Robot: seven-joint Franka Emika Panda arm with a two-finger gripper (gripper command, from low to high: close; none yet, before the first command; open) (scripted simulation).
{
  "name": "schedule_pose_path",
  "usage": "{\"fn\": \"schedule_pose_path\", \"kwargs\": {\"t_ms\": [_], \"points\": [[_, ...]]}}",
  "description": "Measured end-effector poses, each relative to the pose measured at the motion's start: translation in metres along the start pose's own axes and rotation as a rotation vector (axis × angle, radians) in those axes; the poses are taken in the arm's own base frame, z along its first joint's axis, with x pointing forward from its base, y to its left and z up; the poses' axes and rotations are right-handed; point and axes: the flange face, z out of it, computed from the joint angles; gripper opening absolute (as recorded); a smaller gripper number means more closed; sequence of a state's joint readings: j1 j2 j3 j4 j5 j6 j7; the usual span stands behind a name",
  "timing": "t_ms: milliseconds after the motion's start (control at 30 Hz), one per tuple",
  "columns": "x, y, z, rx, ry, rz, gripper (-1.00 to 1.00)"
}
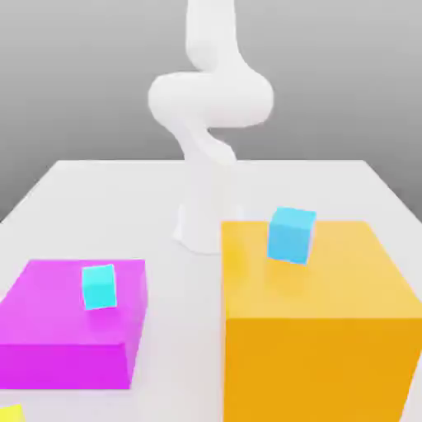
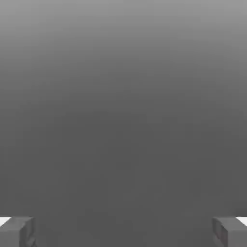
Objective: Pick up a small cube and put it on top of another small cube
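The orange block (image 1: 321,330) carries the sky-blue cube (image 1: 290,236), turned slightly askew. The yellow cube (image 1: 11,414) sits at the exterior view's lower left corner, partly cut off, its heading unclear; equal-sided, no long axis. The gripper (image 2: 123,232) is spread wide, empty. No writing is readable.

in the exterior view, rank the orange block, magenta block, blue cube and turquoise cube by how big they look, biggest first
1. orange block
2. magenta block
3. blue cube
4. turquoise cube
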State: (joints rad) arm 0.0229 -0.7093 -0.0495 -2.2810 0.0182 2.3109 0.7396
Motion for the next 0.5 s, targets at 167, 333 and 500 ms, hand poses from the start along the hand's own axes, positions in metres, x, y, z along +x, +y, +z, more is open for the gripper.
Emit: {"fn": "schedule_pose_path", "kwargs": {"t_ms": [167, 333, 500], "points": [[0.031, 0.021, 0.08, -0.05, -0.116, -0.027, 0.0], [0.051, 0.051, 0.158, -0.102, -0.215, -0.05, 0.0], [0.063, 0.092, 0.234, -0.158, -0.302, -0.074, 0.0]]}}
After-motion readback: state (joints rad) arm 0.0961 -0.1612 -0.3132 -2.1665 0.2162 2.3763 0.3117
